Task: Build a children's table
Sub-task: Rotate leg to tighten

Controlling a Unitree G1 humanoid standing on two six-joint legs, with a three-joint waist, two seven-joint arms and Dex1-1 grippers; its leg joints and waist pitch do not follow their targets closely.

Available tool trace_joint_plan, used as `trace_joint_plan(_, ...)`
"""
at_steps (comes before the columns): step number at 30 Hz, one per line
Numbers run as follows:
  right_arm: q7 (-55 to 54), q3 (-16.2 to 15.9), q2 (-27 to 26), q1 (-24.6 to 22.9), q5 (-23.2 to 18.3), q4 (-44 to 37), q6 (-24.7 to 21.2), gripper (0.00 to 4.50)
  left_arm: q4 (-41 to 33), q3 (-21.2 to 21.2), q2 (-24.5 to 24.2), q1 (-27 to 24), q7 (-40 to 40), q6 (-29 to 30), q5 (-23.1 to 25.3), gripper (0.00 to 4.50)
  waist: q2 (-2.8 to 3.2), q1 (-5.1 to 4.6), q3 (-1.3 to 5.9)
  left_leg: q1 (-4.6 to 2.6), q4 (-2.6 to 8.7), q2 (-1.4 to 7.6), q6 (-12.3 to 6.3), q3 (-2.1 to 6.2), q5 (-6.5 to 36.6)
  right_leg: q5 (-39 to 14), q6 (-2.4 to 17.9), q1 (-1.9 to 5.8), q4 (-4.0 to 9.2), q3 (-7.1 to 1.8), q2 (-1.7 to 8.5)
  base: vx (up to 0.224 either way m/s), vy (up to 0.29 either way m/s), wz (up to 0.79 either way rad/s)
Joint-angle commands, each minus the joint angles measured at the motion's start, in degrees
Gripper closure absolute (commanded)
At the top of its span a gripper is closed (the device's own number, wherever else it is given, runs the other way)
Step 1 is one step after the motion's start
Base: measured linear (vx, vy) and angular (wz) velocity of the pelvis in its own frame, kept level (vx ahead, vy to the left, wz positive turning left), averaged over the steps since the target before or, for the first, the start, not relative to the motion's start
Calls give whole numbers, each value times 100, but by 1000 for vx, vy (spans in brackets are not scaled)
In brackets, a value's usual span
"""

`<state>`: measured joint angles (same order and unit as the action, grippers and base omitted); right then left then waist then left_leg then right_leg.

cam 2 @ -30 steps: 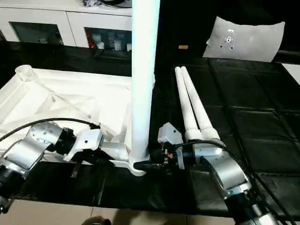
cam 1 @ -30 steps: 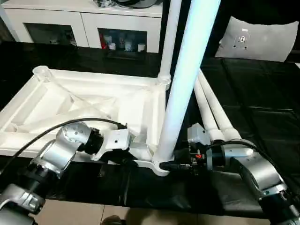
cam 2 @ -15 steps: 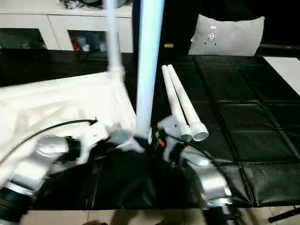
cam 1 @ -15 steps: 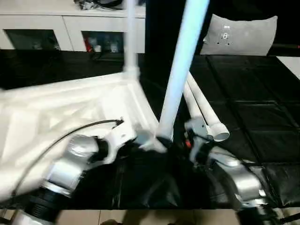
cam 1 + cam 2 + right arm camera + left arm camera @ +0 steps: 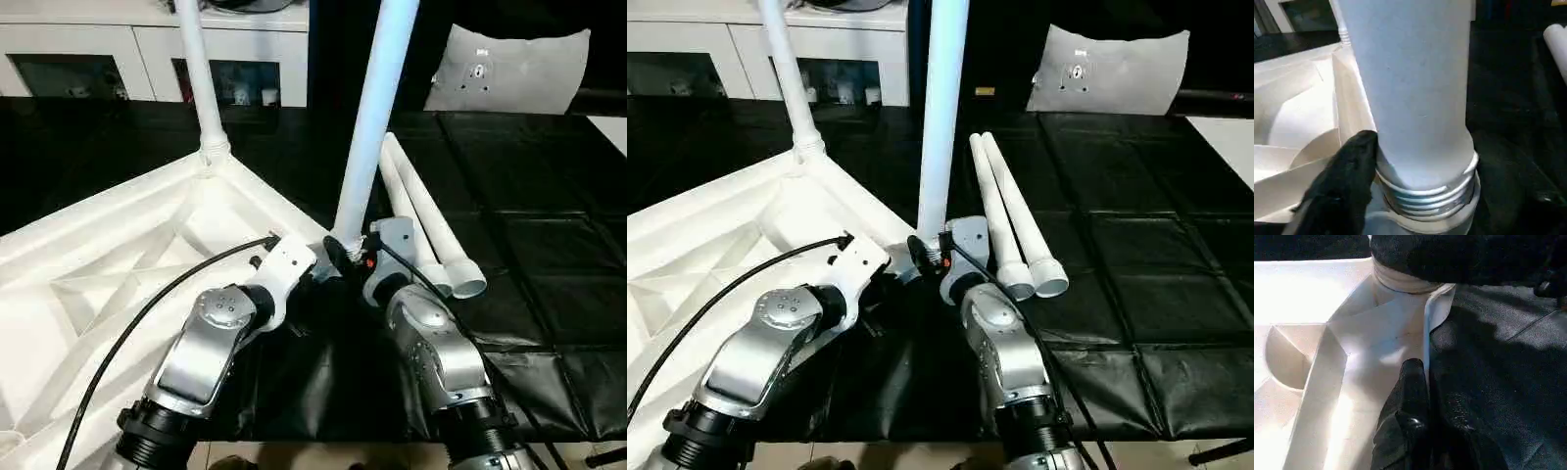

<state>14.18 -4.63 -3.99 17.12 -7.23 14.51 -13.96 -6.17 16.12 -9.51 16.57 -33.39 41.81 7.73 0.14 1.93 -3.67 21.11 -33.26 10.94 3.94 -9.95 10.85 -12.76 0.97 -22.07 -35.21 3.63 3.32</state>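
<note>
Upturned children's table point(image 5: 118, 255) swung round on the black tabletop point(image 5: 549, 235); left gripper point(image 5: 1418, 382) fingers pinch its rim, right gripper point(image 5: 1347, 166) fingers loosening beside the near leg point(image 5: 377, 108), seemingly seated.

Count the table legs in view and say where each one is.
4. Two stand upright in the upturned tabletop: near-corner leg by both grippers, far-corner leg. Two loose legs lie side by side on the black mat.
</note>
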Motion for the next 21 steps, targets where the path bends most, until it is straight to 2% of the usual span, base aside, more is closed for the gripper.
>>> trace_joint_plan(1, 284, -5, 82, -153, -175, -40, -10, 93, -463, 81, -91, 96, -154, -160, -183, 450, 45, 11, 281, -38, 395, 235, -134, 99, 845, -244, 1047, 248, 414, -329, 439, 0, 0, 0)
trace_joint_plan(3, 339, 1, 122, -176, -196, -102, 0, 82, -461, 59, -146, 87, -199, -170, -220, 450, 41, 13, 294, -18, 376, 226, -220, 96, 564, 220, 1122, 271, 365, -321, 428, 0, 0, 0)
trace_joint_plan(4, 417, 58, 241, -260, -262, -289, -24, 72, -386, 65, -397, 63, -381, -340, -216, 450, 51, 26, 303, -17, 361, 217, -276, 101, 405, 452, 1152, 284, 347, -312, 426, 0, 0, 0)
trace_joint_plan(5, 417, 58, 241, -260, -262, -289, -24, 72, -386, 65, -397, 63, -381, -340, -216, 450, 45, 17, 308, -5, 349, 209, -350, 90, 288, 654, 1192, 290, 331, -316, 426, 0, 0, 0)
trace_joint_plan(6, 590, 65, 358, -337, -343, -470, -32, 63, -321, 55, -559, 48, -521, -474, -226, 450, 51, 14, 311, -4, 347, 211, -368, 90, 255, 712, 1229, 290, 321, -313, 428, 0, 0, 0)
trace_joint_plan(7, 868, 70, 562, -451, -428, -729, 13, 41, -220, -2, -771, 34, -728, -655, -275, 450, 29, 25, 303, -2, 340, 202, -426, 81, 272, 722, 1204, 299, 334, -312, 415, 0, 0, 0)
trace_joint_plan(8, 901, 73, 580, -462, -434, -750, 23, 37, -215, -5, -794, 34, -743, -666, -288, 450, 41, 36, 306, -9, 340, 213, -447, 84, 297, 722, 1177, 297, 325, -314, 426, 0, 0, 0)
trace_joint_plan(10, 1119, 112, 719, -527, -528, -907, -1, 28, -172, -6, -957, 43, -948, -800, -374, 450, 28, 25, 288, -23, 358, 225, -428, 75, 457, 486, 1232, 276, 355, -309, 426, 0, 0, 0)
trace_joint_plan(11, 1670, 216, 1033, -667, -880, -1271, -121, 14, -24, 34, -1331, 70, -1401, -1178, -457, 450, 33, 40, 266, -20, 365, 211, -434, 79, 608, 177, 1207, 276, 390, -311, 429, 0, 0, 0)
trace_joint_plan(12, 1670, 216, 1033, -667, -880, -1271, -121, 5, -24, 34, -1331, 70, -1401, -1178, -457, 450, 39, 62, 264, -33, 367, 213, -428, 79, 685, 29, 1147, 281, 407, -315, 430, 0, 0, 0)
trace_joint_plan(13, 2206, 184, 1444, -780, -1023, -1496, -168, 5, 170, 93, -1646, 109, -1851, -1525, -540, 450, 58, 62, 252, -53, 388, 240, -366, 81, 784, -160, 1117, 249, 408, -313, 415, 0, 0, 0)
trace_joint_plan(14, 2206, 184, 1444, -781, -1024, -1496, -168, 5, 170, 94, -1646, 109, -1851, -1526, -540, 450, 51, 73, 247, -59, 389, 234, -361, 85, 822, -240, 1102, 245, 424, -311, 415, 0, 0, 0)
trace_joint_plan(16, 2661, 124, 1815, -832, -1093, -1572, -200, 5, 375, 146, -1867, 155, -2240, -1848, -630, 450, 47, 94, 239, -61, 394, 235, -335, 81, 876, -406, 1087, 244, 438, -317, 429, 0, 0, 0)
trace_joint_plan(18, 3098, 58, 2143, -827, -1156, -1586, -224, 5, 554, 142, -1994, 200, -2666, -2141, -814, 450, 65, 107, 233, -69, 402, 234, -302, 80, 942, -544, 1122, 232, 445, -319, 437, 0, 0, 0)
trace_joint_plan(19, 3366, -7, 2330, -813, -1186, -1603, -252, 5, 631, 127, -2044, 232, -2877, -2233, -933, 450, 45, 131, 253, -72, 386, 233, -304, 74, 897, -492, 1154, 250, 429, -325, 444, 0, 0, 0)
trace_joint_plan(21, 3877, -152, 2657, -760, -1235, -1634, -317, 5, 800, 193, -2185, 322, -3311, -2487, -1071, 450, 47, 147, 268, -64, 376, 238, -335, 74, 765, -288, 1200, 260, 404, -324, 447, 0, 0, 0)
